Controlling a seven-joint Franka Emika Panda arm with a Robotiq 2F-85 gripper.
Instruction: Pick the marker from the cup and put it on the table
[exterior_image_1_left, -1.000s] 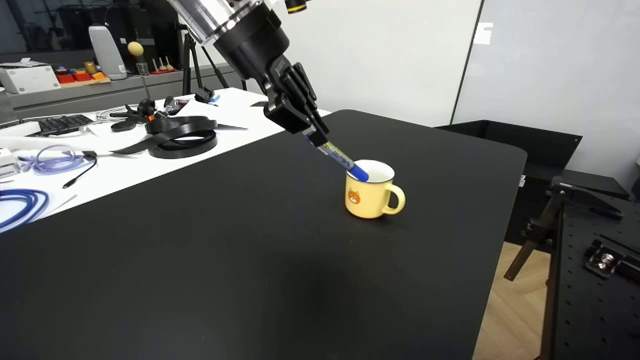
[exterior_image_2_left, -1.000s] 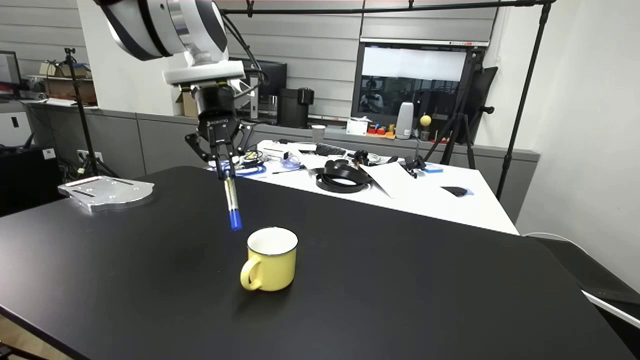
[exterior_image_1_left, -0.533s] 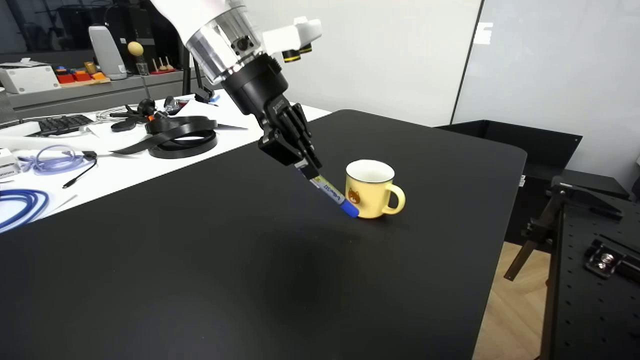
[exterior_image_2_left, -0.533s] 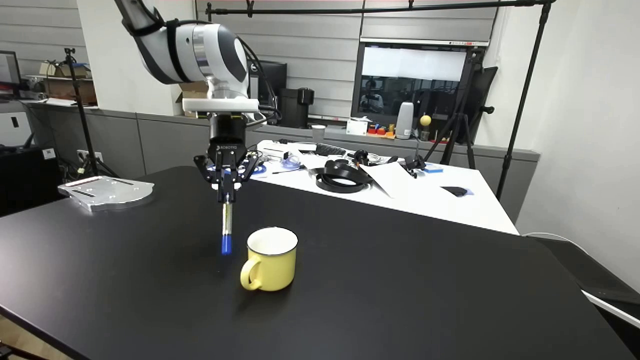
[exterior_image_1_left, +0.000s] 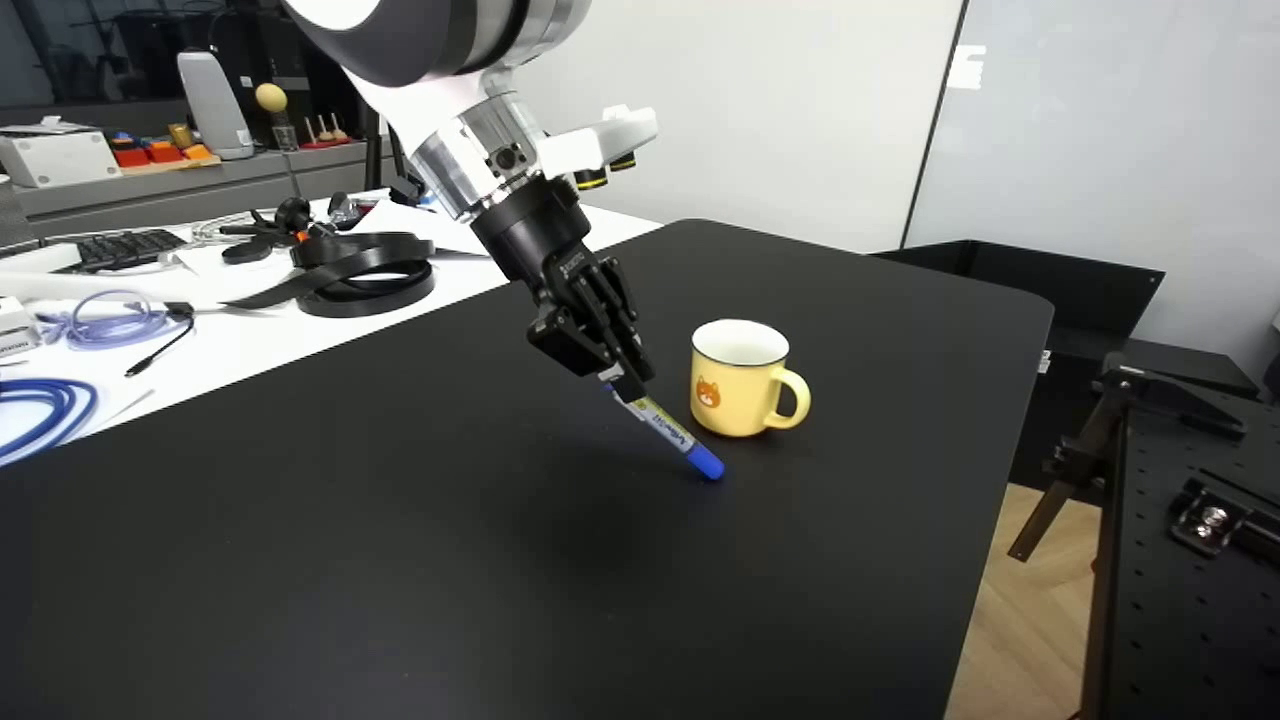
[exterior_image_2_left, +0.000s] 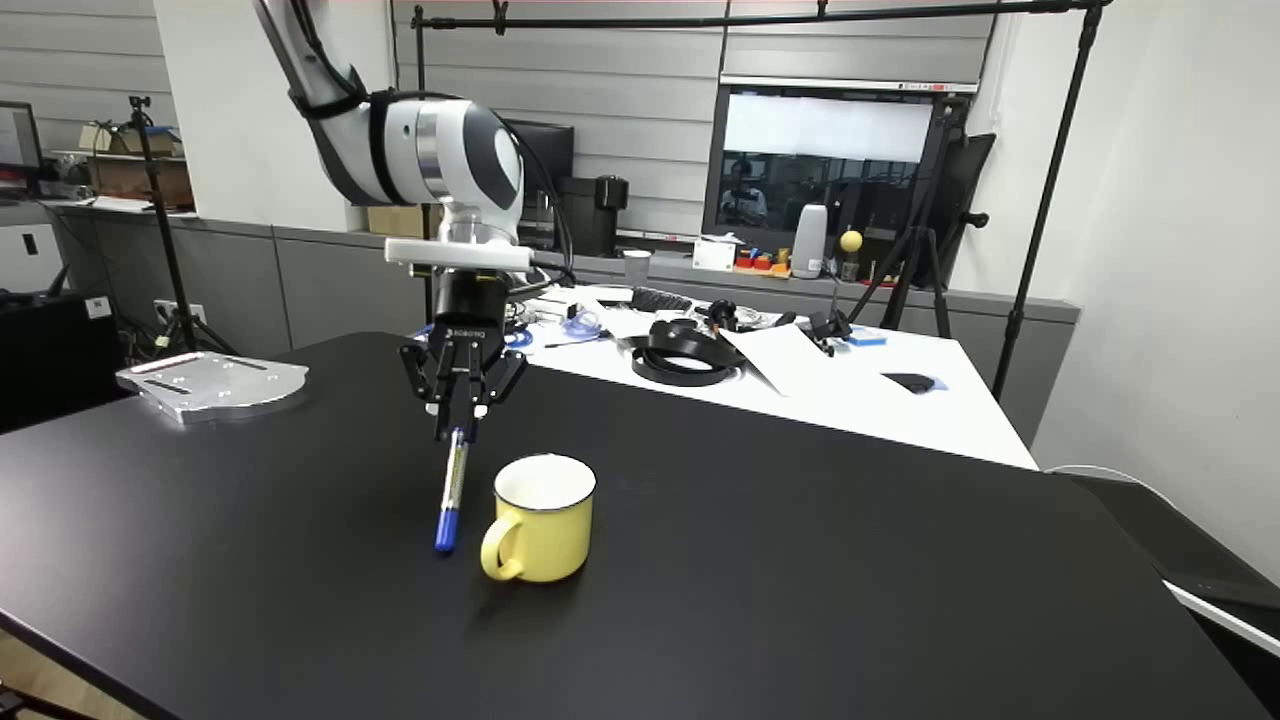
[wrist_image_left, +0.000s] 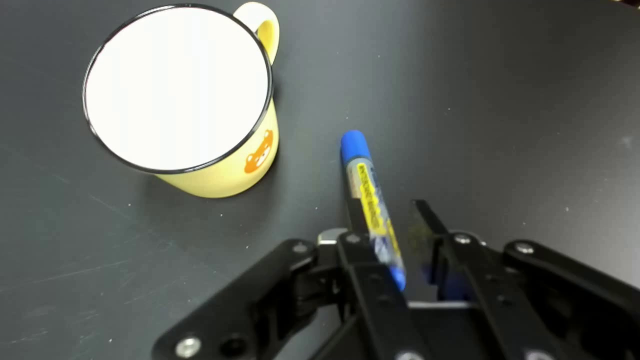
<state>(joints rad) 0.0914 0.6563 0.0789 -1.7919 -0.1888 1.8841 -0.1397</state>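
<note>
The marker (exterior_image_1_left: 665, 425) has a whitish barrel and a blue cap; it slants from my fingers toward the black table (exterior_image_1_left: 400, 560), also in an exterior view (exterior_image_2_left: 455, 480). Its cap end looks down at the tabletop; it does not lie flat. In the wrist view the marker (wrist_image_left: 369, 190) is between the fingers, against the left one, with a gap to the right one. My gripper (wrist_image_left: 389, 210) is open around its rear end, also in both exterior views (exterior_image_1_left: 625, 385) (exterior_image_2_left: 457, 435). The yellow cup (wrist_image_left: 220, 177) stands upright close beside the marker, also in both exterior views (exterior_image_1_left: 735, 400) (exterior_image_2_left: 560, 540).
A white desk (exterior_image_2_left: 900, 420) with cables and a black strap coil (exterior_image_1_left: 365, 290) adjoins the table. A silver metal plate (exterior_image_2_left: 215, 385) lies at a far corner of the table. A black perforated board (exterior_image_1_left: 1190, 590) stands beyond the table edge.
My gripper has carried the marker from over the cup rim down to the table beside the cup. The fingers have opened, and the marker has tilted between them. The cup has not moved.
</note>
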